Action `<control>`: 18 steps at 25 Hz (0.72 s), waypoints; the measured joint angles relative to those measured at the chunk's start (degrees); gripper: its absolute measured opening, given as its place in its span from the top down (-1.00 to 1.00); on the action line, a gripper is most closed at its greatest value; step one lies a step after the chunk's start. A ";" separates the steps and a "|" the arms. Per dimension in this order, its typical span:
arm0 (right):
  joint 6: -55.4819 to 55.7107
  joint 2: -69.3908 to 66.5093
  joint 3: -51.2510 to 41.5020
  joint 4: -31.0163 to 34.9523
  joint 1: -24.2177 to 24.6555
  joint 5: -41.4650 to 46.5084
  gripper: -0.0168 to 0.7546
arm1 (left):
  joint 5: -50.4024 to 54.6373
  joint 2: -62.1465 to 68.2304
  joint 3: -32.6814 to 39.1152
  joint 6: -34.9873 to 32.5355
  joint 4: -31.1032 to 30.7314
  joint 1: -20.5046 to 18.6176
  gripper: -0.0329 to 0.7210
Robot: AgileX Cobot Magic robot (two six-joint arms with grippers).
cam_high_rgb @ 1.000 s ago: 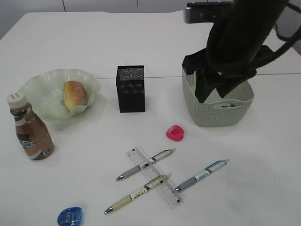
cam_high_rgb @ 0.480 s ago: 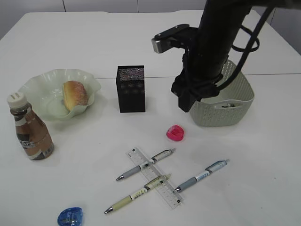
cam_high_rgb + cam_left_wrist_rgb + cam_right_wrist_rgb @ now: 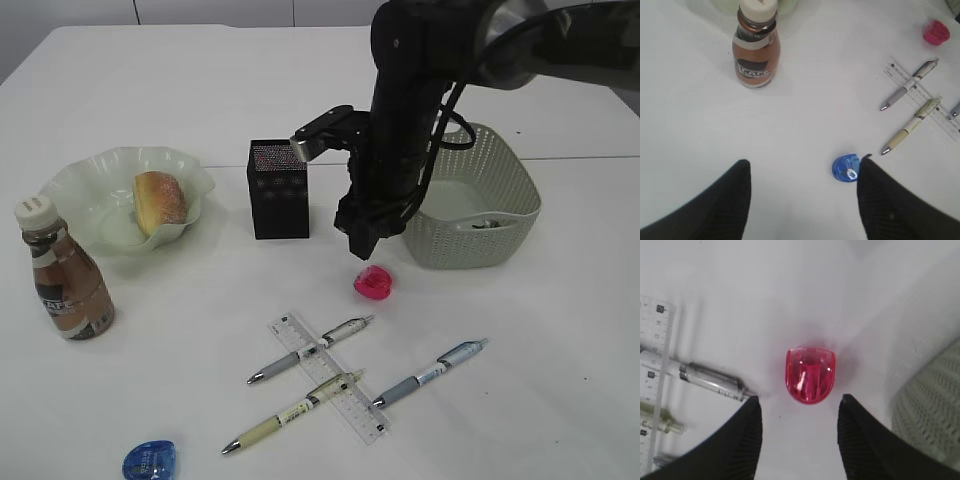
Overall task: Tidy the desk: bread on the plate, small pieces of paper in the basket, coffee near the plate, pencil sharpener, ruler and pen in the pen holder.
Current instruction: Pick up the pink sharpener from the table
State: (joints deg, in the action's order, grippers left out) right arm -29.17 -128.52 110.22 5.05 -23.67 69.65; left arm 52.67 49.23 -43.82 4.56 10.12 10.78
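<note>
From the exterior view, the right gripper hangs just above the red pencil sharpener, touching nothing. Behind it the basket holds something small and dark, probably paper, though it is too small to be sure. The bread lies in the plate, left of the pen holder; the coffee stands upright just in front of the plate. In front of the pen holder, the ruler lies on the table running from near left to far right's opposite diagonal, with two pens across it.

In the left wrist view, the left gripper's fingers stand wide apart and empty; a blue pencil sharpener lies just beside the right-hand finger.

In the right wrist view, the fingers are moderately parted, empty, with the red sharpener between and beyond their tips.
</note>
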 joint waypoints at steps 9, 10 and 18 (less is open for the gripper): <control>-0.08 -3.46 2.38 -0.11 0.00 0.00 0.01 | 0.56 0.00 0.00 0.00 -0.38 0.00 -0.38; -0.08 -3.46 2.52 -0.11 0.00 0.00 0.01 | 0.56 0.00 0.00 0.00 -0.66 0.00 -0.38; 2.95 -3.55 2.51 -0.34 0.00 0.00 0.00 | 1.39 0.00 0.00 0.00 -1.96 0.00 -0.38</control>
State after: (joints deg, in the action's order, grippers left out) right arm -26.22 -132.06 112.73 4.71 -23.67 69.65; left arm 54.05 49.23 -43.82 4.56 8.16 10.78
